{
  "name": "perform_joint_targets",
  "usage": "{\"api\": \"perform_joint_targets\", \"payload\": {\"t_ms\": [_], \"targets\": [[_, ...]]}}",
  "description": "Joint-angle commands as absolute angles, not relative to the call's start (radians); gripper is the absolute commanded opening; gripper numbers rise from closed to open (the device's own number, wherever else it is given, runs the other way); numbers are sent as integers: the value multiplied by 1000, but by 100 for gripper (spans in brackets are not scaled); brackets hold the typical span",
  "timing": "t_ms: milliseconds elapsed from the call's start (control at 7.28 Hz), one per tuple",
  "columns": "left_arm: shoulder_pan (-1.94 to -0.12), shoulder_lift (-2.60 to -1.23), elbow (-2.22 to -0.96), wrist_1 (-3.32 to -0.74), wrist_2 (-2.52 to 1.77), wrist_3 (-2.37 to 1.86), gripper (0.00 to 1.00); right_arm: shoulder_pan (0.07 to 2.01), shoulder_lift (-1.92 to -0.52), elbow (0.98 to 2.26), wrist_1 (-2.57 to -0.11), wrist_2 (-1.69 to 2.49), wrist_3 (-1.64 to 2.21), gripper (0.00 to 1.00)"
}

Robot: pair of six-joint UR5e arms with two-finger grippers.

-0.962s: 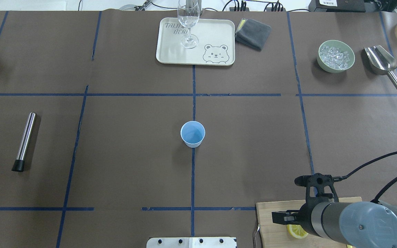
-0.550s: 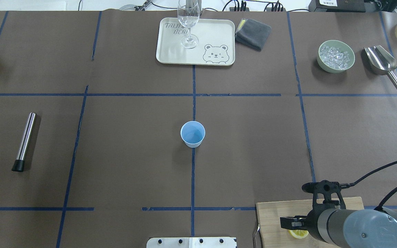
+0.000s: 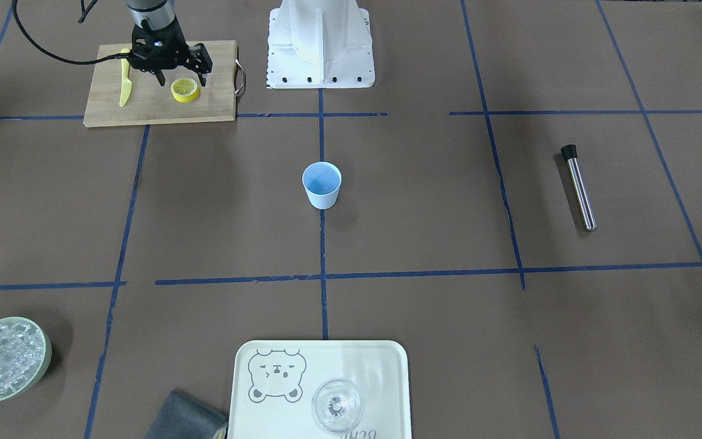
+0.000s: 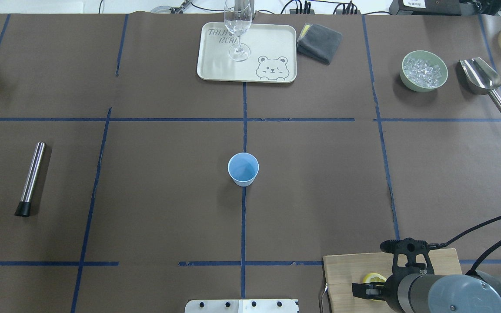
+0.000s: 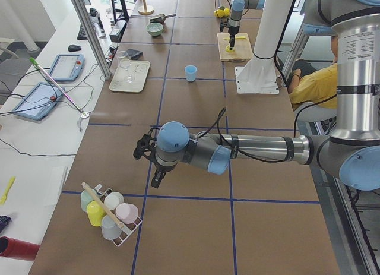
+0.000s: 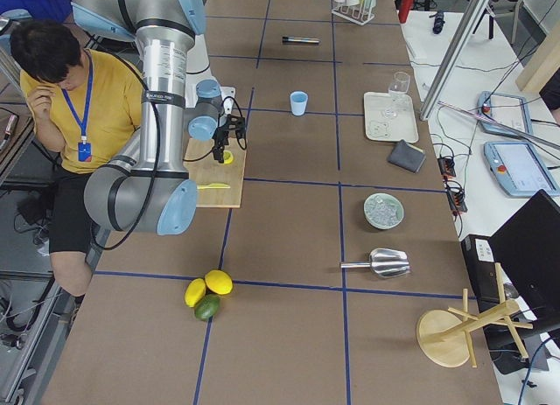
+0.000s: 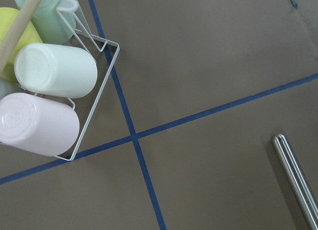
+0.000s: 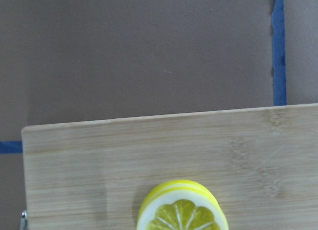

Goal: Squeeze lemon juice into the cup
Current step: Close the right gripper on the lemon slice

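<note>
hovering with right pincer (image 3: 181, 77) spread open over the lemon (image 3: 185, 89), cut face up on the wooden board (image 3: 144, 107), well apart from the cup (image 3: 322, 185); likely light, squashy, slippery, best pinched across its rind.

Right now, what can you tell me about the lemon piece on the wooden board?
The lemon is a small round yellow piece lying flat on the wooden cutting board, cut face up, showing a pale rim and wheel-pattern segments. The right hand hangs open over it; I cannot tell whether they touch. A yellow knife lies apart on the same board.
</note>
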State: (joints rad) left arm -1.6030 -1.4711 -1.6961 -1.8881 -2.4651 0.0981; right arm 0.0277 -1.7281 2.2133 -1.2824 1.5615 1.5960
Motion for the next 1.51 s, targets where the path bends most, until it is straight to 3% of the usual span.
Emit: {"api": "perform_joint_targets", "payload": {"t_ms": [0, 687, 1237, 1374], "targets": [[-1603, -1470, -1695, -1888, -2465, 98, 100, 26, -1698, 2195, -1282, 1568, 1595, 96], [-1603, -1465, -1697, -1890, -2465, 101, 100, 37, -1715, 2184, -1284, 1566, 1595, 90], [-1603, -1465, -1697, -1890, -2465, 103, 100, 37, -1715, 2186, -1284, 1566, 1595, 50], [-1603, -1465, -1697, -1890, -2465, 103, 100, 38, -1715, 2189, -1284, 1566, 1597, 46]]}}
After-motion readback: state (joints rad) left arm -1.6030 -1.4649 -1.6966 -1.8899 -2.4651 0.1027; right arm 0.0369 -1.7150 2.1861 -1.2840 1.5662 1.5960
